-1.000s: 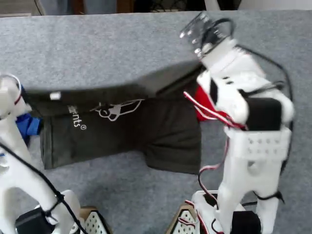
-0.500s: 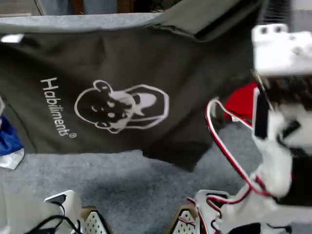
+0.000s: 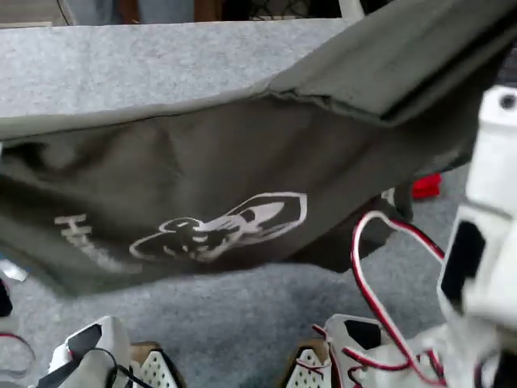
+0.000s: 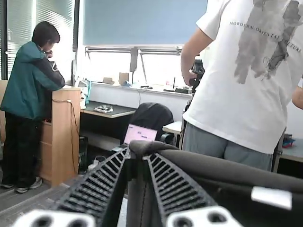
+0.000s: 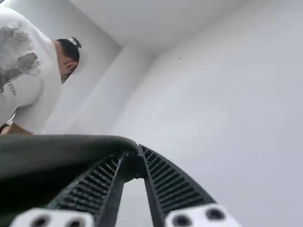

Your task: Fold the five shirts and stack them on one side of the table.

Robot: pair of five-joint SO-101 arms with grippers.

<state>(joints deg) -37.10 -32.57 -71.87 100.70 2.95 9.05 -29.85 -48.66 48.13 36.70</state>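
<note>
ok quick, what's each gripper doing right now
left gripper: shut on the dark olive shirt, pinching a fold of it
right gripper: shut on the same shirt, at another edge

The dark shirt [image 3: 202,178] hides most of the red cloth [image 3: 426,186].

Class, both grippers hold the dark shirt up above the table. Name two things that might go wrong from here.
The left gripper and right gripper pinch the dark shirt just at their tips, so it may slip free. Its hanging hem may also drag the red item.
</note>
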